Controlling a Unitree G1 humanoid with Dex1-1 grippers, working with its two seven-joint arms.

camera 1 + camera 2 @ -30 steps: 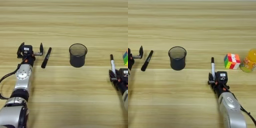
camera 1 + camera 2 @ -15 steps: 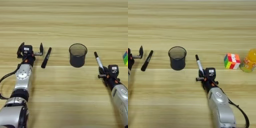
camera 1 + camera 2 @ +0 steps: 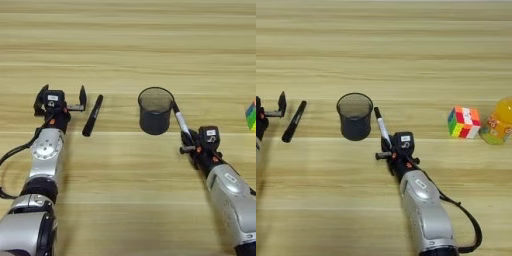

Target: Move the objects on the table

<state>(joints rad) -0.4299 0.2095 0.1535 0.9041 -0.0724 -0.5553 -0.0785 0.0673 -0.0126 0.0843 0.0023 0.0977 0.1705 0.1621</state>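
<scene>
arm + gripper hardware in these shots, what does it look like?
Both arms share one build: rounded silver-grey forearm shells narrowing to black wrists. The left gripper and right gripper each have two black fingers on a black block bearing a small white label and orange-red accents. A black cable loops beside each forearm.

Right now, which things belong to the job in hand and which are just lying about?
In play:
- white black-capped marker, held by the right tool
- black mesh pen cup

Lying about:
- black marker beside the open left tool
- puzzle cube
- juice bottle
</scene>
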